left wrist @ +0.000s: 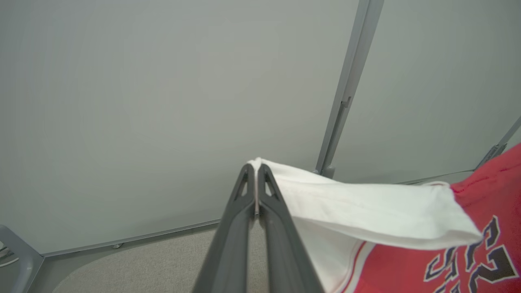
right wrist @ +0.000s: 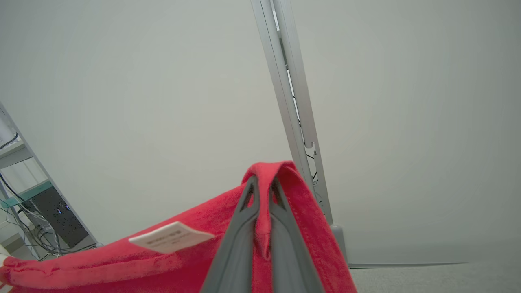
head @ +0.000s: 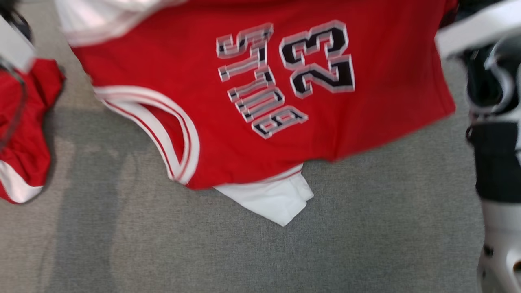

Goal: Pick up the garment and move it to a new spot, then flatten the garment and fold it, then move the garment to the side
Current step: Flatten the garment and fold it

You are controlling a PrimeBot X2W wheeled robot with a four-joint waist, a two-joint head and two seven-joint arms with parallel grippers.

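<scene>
grey cloth surface below, red jersey held up over it, left gripper pinched tight on its white edge, right gripper clamped on red hem.

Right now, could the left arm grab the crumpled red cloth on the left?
Probably not yet: the left gripper is shut on the jersey, so it can't take the red cloth.

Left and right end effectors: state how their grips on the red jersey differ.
The left end effector pinches the jersey's white part; the right end effector pinches its red edge. In the left, the cloth is a thin flat layer; in the right, it loops over the fingertips. Both are shut on the same jersey.
</scene>
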